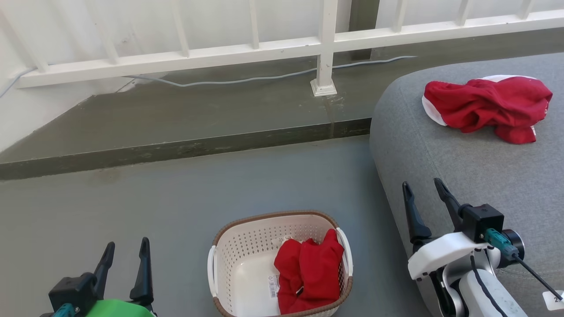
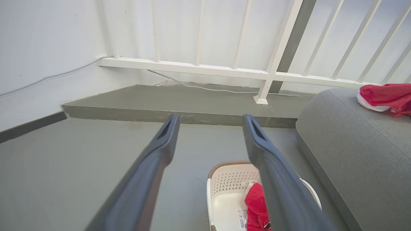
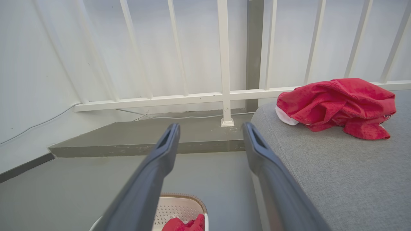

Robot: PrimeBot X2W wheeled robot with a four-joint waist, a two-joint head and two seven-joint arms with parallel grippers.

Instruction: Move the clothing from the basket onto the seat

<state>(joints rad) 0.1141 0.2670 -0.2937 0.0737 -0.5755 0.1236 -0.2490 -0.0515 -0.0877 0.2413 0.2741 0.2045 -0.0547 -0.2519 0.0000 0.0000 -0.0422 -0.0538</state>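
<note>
The left gripper (image 1: 127,243) stands with its jaws spread wide and nothing between them; the right gripper (image 1: 421,184) is likewise released and empty, its two dark fingers poised over the near edge of the seat (image 1: 462,176). The basket (image 1: 246,246) rests on the grey floor (image 1: 132,198) between the two grippers, to the right of the left jaws and to the left of the right jaws, touched by neither. Inside it a red garment (image 1: 310,273) lies bunched against the wall nearer the right jaws, beside a sticker (image 1: 273,286) on the bare bottom. In the left wrist view that basket shows low down, partly hidden behind one finger. A crumpled red garment (image 1: 484,105) with white trim lies on the seat well beyond the right jaws' tips and slightly to their right, apart from them. Past both sets of jaws runs a raised step (image 1: 198,119) bearing a white railing (image 1: 324,48) and a pale cable (image 1: 246,80).
</note>
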